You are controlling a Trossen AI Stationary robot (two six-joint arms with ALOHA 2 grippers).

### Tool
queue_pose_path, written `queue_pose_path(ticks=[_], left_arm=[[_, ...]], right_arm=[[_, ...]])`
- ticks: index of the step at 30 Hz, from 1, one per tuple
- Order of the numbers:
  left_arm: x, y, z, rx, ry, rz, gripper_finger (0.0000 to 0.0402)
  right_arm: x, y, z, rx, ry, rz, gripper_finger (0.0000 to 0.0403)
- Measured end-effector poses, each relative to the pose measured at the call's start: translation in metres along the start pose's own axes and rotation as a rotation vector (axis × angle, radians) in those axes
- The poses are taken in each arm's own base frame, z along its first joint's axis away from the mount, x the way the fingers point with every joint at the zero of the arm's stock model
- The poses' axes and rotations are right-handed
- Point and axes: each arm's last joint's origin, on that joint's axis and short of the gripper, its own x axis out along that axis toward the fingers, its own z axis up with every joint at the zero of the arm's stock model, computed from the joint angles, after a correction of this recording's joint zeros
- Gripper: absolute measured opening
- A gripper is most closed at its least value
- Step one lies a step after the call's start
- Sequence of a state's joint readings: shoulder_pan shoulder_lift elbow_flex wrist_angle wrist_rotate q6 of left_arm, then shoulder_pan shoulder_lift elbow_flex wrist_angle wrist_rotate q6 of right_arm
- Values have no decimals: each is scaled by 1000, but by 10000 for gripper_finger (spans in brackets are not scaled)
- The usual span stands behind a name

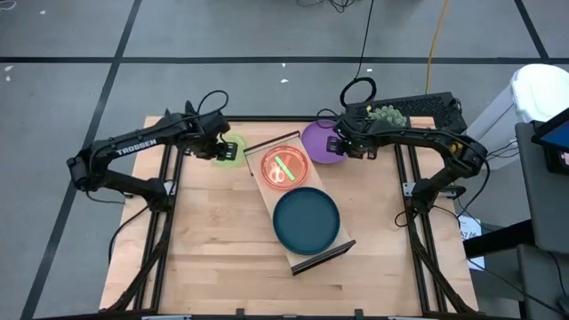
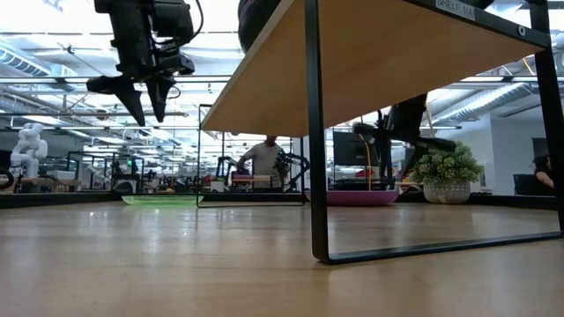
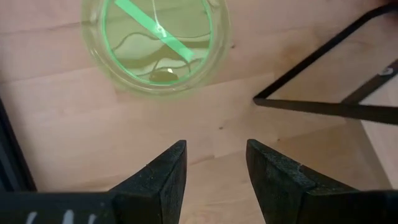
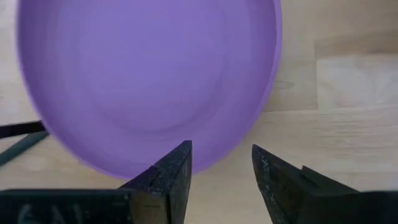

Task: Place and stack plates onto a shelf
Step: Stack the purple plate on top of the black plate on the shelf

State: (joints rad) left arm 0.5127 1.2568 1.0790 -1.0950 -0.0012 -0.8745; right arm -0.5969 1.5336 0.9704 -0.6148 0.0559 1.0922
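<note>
Purple plate (image 4: 149,81) lies flat on the tabletop (image 1: 213,240) just beside the shelf's far end, with the right gripper (image 4: 221,180) poised at its near rim, fingers parted and holding nothing. Risk as judged: a flat plate gives little edge to pinch, so closing there could skid it toward the shelf (image 1: 302,253) frame or off the back.

Left gripper (image 3: 214,171) hovers open and empty near the green plate (image 3: 155,43); the shelf's dark leg sits close by and could be clipped on a lift.

High view alone shows the shelf load: a pink-red plate (image 1: 284,167) with a green strip on it, and a dark teal plate (image 1: 306,220) alongside. Low view alone shows the shelf board raised on its legs, and both loose plates resting on the tabletop below its level. A person stands in the room behind.
</note>
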Motion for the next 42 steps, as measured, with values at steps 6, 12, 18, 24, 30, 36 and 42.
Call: queue_pose_path(ticks=[6,12,18,24,30,36,42], left_arm=[[0,-5,-6,1,-12,8,170],[0,-8,-10,9,-8,3,170],[0,-10,-12,20,-6,1,170],[0,-10,-13,23,-6,0,170],[0,-10,-13,30,-5,0,170],[0,-10,-13,34,-5,0,170],[0,-10,-13,39,-6,0,170]], right_arm=[[20,-16,-5,63,-5,12,146],[28,-20,-7,98,-30,58,138],[36,-28,-11,145,-34,64,103],[39,-31,-13,153,-39,79,45],[37,-29,-12,158,-57,110,5],[26,-30,-8,175,-115,118,3],[8,-38,-4,200,-195,96,2]])
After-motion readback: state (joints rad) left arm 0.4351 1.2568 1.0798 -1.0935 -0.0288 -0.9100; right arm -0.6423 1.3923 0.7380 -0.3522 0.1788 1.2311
